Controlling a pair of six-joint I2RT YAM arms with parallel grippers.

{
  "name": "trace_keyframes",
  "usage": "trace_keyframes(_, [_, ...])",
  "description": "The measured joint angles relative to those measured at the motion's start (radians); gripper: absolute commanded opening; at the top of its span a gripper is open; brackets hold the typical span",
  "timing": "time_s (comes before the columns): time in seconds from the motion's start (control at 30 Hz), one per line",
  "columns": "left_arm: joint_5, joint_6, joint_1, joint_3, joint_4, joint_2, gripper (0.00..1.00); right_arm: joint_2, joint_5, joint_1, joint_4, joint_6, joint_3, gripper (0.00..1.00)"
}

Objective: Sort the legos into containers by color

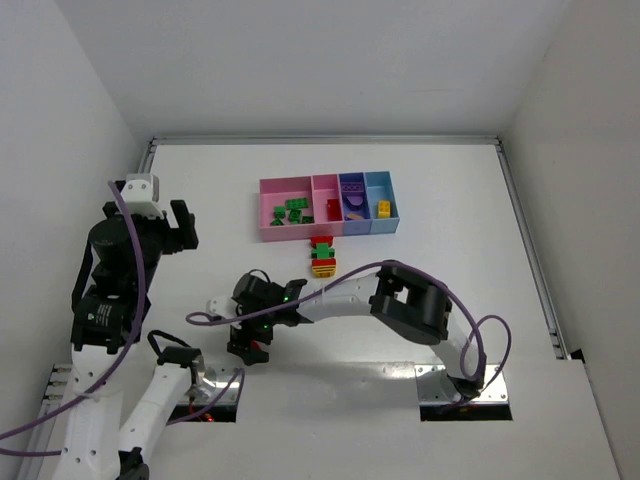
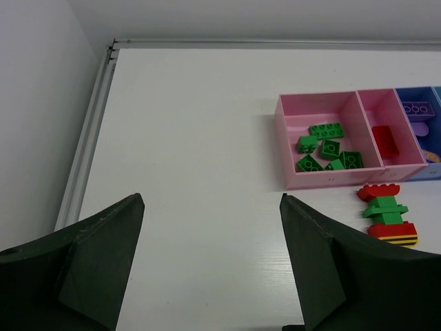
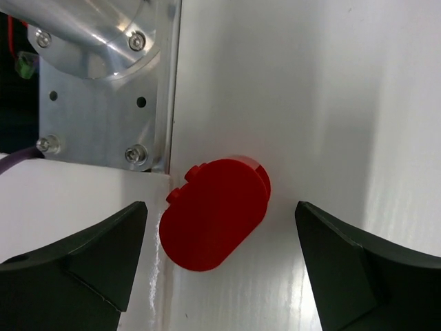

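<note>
The containers (image 1: 302, 234) stand in a row at the middle back. The wide pink bin (image 2: 331, 178) holds several green legos (image 2: 327, 148). A red brick (image 2: 386, 140) lies in the narrow pink bin, a purple one (image 2: 417, 109) in the purple-blue bin, and a yellow one (image 1: 383, 208) in the light blue bin. A red, green and yellow clump (image 1: 323, 257) sits on the table in front of the bins. A rounded red lego (image 3: 213, 214) lies flat against the left arm's metal base plate (image 3: 103, 103). My right gripper (image 3: 219, 207) is open around it, not touching. My left gripper (image 2: 211, 198) is open and empty, raised at the left.
The right arm (image 1: 405, 300) stretches across the near table to the left arm's base. Purple cables (image 1: 485, 345) loop beside both arms. A metal rail (image 2: 86, 145) runs along the table's left edge, with white walls all round.
</note>
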Motion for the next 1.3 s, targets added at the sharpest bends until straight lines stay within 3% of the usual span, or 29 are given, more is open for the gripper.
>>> trace_keyframes(0.17, [-0.007,0.000,0.000,-0.007,0.005,0.000,0.86,0.034,-0.016,0.010,0.016,0.011,0.021,0.78])
trace_keyframes(0.23, [-0.010,0.000,0.000,-0.007,0.009,-0.001,0.86,0.041,-0.018,0.011,0.026,0.020,0.028,0.59])
trace_keyframes(0.27, [-0.012,0.000,0.000,-0.007,0.010,-0.002,0.86,0.044,-0.020,0.011,0.027,0.022,0.028,0.44])
trace_keyframes(0.37, [-0.017,0.000,0.000,-0.008,0.011,-0.006,0.86,0.045,-0.026,0.009,0.046,0.041,0.030,0.24])
trace_keyframes(0.4, [-0.017,0.000,0.000,-0.010,0.011,-0.007,0.86,0.045,-0.024,0.004,0.049,0.043,0.029,0.10])
trace_keyframes(0.47, [-0.017,0.000,0.000,-0.016,0.018,-0.009,0.86,0.036,-0.022,-0.004,0.054,0.044,0.017,0.01])
trace_keyframes(0.63, [0.011,0.000,0.000,-0.040,0.045,0.000,0.86,-0.093,0.005,-0.110,-0.007,0.028,-0.119,0.00])
trace_keyframes(0.77, [0.080,-0.001,0.000,-0.051,0.075,0.057,0.94,-0.214,0.034,-0.309,-0.063,-0.006,-0.140,0.00])
trace_keyframes(0.9, [0.167,-0.002,0.000,-0.066,0.103,0.116,0.94,-0.320,0.067,-0.542,-0.066,-0.053,-0.105,0.00])
trace_keyframes(1.13, [0.294,0.021,0.000,-0.072,0.142,0.180,0.95,-0.245,0.057,-0.716,-0.062,-0.073,0.088,0.00])
trace_keyframes(1.3, [0.392,0.066,0.000,-0.072,0.163,0.209,0.96,-0.112,0.010,-0.769,-0.068,-0.052,0.189,0.09])
